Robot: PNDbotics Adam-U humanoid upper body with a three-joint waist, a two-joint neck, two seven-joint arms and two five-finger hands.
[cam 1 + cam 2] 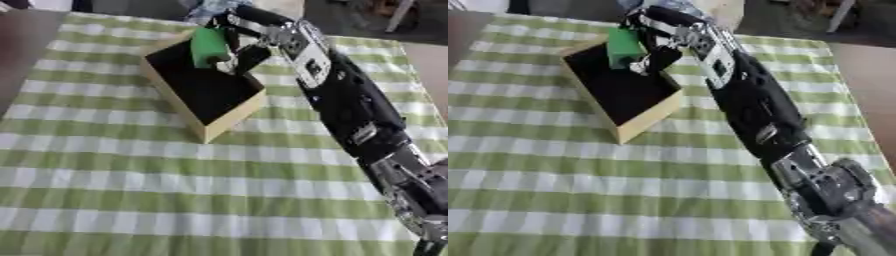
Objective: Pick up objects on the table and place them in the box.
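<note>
Here we see a green block held over the open box.

On the left we find the table (105,165), covered in a soft cloth of pale green and white checks. Toward the middle stands the box (223,122), a shallow rectangle with light wooden walls and a dark inside, set askew on the cloth. Above its far end we see the green block (208,46), smooth and matte with rounded edges, upright and not yet resting on the box floor. Just to its right our right hand (238,52) has its fingers curled around the block, pinching it from the side. Further right, the black and silver arm (350,107) runs down to the lower corner.
</note>
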